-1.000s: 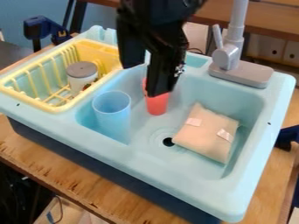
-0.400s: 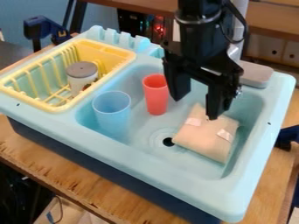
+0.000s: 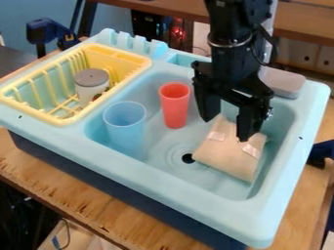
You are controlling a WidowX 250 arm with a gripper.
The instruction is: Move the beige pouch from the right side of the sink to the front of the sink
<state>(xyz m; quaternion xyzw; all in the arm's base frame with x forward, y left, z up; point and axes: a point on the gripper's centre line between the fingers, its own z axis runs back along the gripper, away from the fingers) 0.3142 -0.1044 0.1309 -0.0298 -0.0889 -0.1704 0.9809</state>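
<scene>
One black gripper right of centre, spread wide, with nothing visibly gripped. Hangs by the upper end of the beige bundle (contact hard to tell) in the sink, lower right of centre. Looks like the approach step. Calls, for any grasp, for straddling the bundle, well clear of the red cup near centre.

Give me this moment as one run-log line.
gripper: open, empty, at upper edge of beige bundle, contact unclear | red cup, blue cup: upright in sink | grey-lidded container: in yellow rack
</scene>
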